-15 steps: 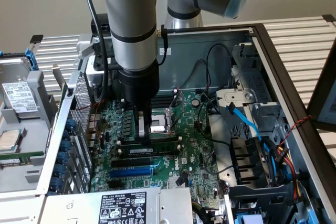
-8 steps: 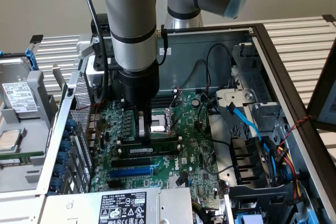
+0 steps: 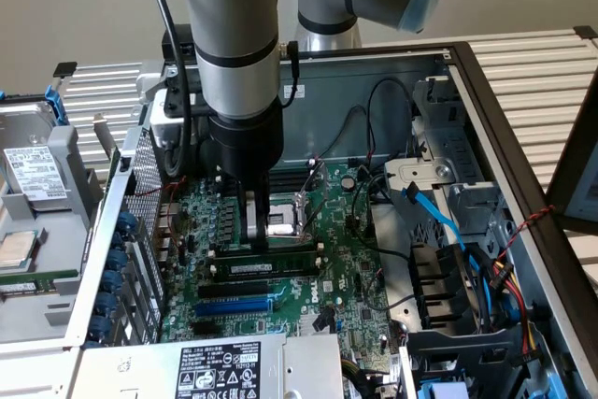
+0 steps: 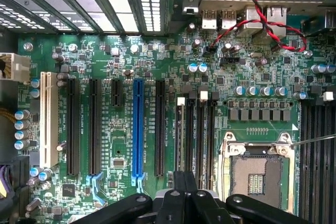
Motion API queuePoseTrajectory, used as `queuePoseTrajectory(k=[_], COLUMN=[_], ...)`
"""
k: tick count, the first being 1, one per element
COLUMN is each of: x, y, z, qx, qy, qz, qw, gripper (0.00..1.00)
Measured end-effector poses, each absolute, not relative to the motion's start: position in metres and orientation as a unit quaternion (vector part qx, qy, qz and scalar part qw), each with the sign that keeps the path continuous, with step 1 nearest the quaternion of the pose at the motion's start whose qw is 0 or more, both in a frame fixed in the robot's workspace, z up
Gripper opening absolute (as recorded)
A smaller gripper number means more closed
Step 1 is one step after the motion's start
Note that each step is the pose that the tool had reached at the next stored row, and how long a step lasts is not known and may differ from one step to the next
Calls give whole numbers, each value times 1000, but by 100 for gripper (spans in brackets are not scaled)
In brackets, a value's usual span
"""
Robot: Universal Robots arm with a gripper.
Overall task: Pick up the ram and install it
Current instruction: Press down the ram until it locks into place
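Inside the open computer case (image 3: 486,109), the arm's tool (image 3: 254,231) hangs low over the motherboard (image 3: 346,306), just above the memory slots (image 4: 195,129) beside the processor socket (image 3: 285,221). Room there is tight: the metal socket frame (image 4: 257,174) borders one side, the ram (image 3: 266,266) seated in a black slot and the blue expansion slot (image 3: 234,306) lie on the other. To the exterior view's right, loose black cables (image 3: 383,109), a blue cable (image 3: 434,217) and a drive bay (image 3: 434,175) crowd the board's edge. To its left, the perforated rear panel (image 3: 140,193) walls off that side. A red-and-black wire (image 4: 262,19) loops over the rear ports (image 4: 226,19). The arm and its gripper fill the space directly above the board's centre.
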State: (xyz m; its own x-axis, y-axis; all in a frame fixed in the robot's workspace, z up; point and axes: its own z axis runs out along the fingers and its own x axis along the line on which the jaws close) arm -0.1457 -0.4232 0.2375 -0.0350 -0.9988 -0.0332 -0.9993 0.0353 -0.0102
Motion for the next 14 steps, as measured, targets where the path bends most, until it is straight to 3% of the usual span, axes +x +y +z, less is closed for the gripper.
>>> queuePoseTrajectory(k=[14], x=[-140], y=[-425], z=[237], qx=[-694], qy=[719], qz=[8], qw=[15], gripper=[11])
